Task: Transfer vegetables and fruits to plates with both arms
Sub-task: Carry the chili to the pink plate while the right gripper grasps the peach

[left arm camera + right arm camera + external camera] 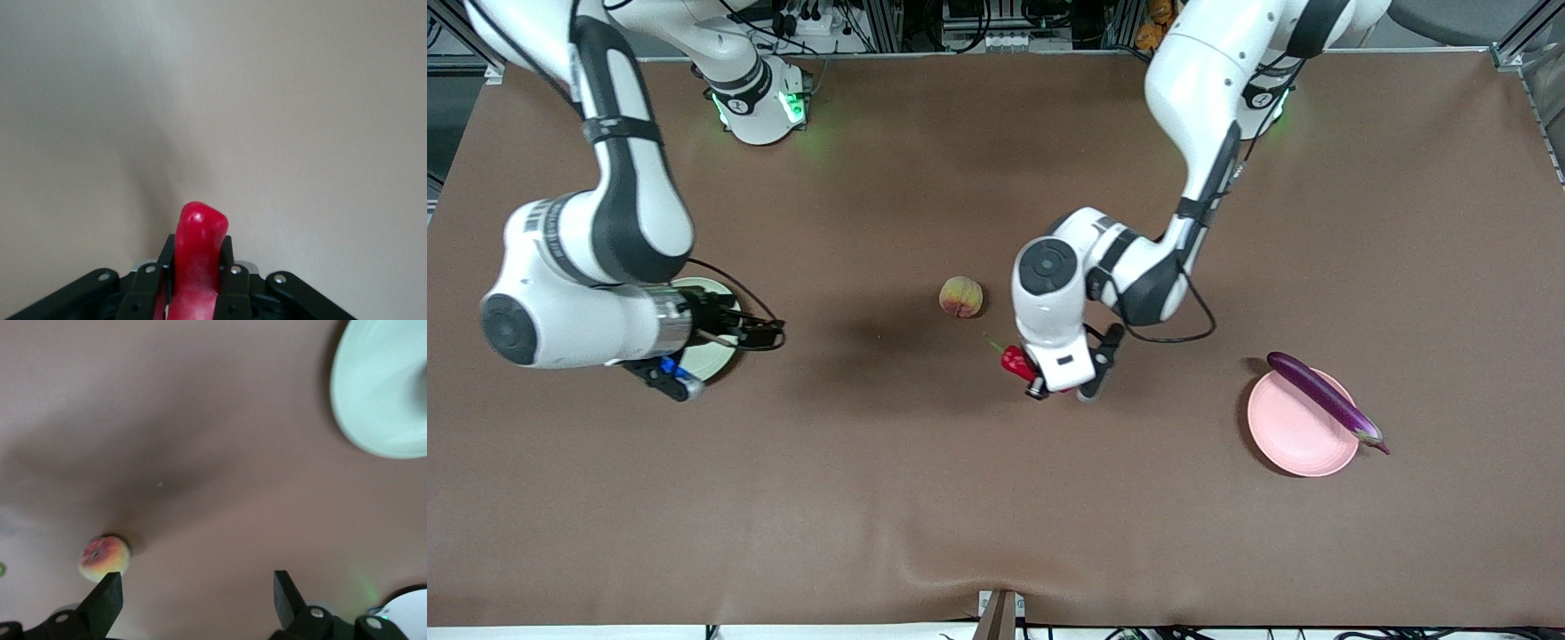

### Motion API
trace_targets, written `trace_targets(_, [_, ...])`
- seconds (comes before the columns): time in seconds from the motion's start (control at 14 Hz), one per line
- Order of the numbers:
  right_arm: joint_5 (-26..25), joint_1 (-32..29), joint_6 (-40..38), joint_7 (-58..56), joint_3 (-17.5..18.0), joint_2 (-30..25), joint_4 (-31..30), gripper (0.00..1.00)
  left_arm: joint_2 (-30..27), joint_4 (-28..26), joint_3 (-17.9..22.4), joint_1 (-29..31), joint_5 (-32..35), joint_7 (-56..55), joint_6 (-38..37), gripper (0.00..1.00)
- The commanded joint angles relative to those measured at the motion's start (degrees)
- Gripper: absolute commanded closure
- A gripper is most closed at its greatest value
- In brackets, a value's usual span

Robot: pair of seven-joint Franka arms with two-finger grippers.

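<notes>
The left gripper [197, 280] clamps the red chili pepper [1014, 360] at table centre, the peach [961, 296] at its eleven o'clock — the eggplant [1325, 397] lies across the pink plate [1294, 436] — and the right gripper [198, 597] moves, jaws wide, over the green plate [716, 356].

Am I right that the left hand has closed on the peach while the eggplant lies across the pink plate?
Not quite: the left hand has closed on the red chili pepper, as the left wrist view shows. The eggplant does lie across the pink plate.
</notes>
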Motion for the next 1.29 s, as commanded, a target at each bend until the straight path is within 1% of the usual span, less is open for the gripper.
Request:
trace_targets(0.0, [2.0, 5.8, 2.7, 7.4, -0.4, -0.6, -1.2, 0.00, -4.1, -2.0, -0.8, 5.4, -1.0, 9.6, -4.5, 1.00])
trace_targets(0.14, [2.0, 11.2, 6.4, 11.7, -0.4, -0.4, -2.4, 0.00, -5.5, -2.0, -0.8, 9.9, -1.9, 18.3, -7.2, 1.00])
trace_targets(0.29, [2.3, 17.7, 15.0, 19.9, -0.3, -0.4, -6.0, 0.00, -6.5, -2.0, -0.8, 15.2, -2.3, 28.1, -10.2, 1.00])
trace_targets(0.36, [2.3, 20.1, 17.9, 22.3, -0.3, -0.1, -6.9, 0.00, -6.6, -2.0, -0.7, 17.6, -2.3, 32.9, -10.9, 1.00])
trace_targets(0.5, [2.3, 24.3, 20.4, 25.1, -0.3, 1.5, -7.8, 0.00, -6.5, -1.9, -0.7, 22.8, -2.2, 41.5, -11.0, 1.00])
trace_targets(0.71, [2.2, 30.0, 23.0, 31.5, -0.4, 4.5, -7.9, 0.00, -5.4, -1.7, -0.6, 29.8, -2.0, 46.1, -9.1, 1.00])
trace_targets(0.86, [1.9, 31.2, 26.5, 32.8, -0.4, 7.1, -7.8, 0.00, -3.7, -1.8, -0.6, 33.2, -1.8, 49.3, -6.1, 1.00])
trace_targets(1.07, [1.6, 32.7, 32.3, 32.9, -0.4, 10.8, -7.7, 0.00, -0.3, -1.8, -0.5, 34.0, -1.5, 49.2, -3.1, 1.00])
trace_targets(1.21, [1.4, 32.9, 34.2, 32.9, -0.4, 12.7, -7.1, 0.00, 1.6, -1.8, -0.5, 34.1, -1.6, 48.7, 0.2, 1.00])
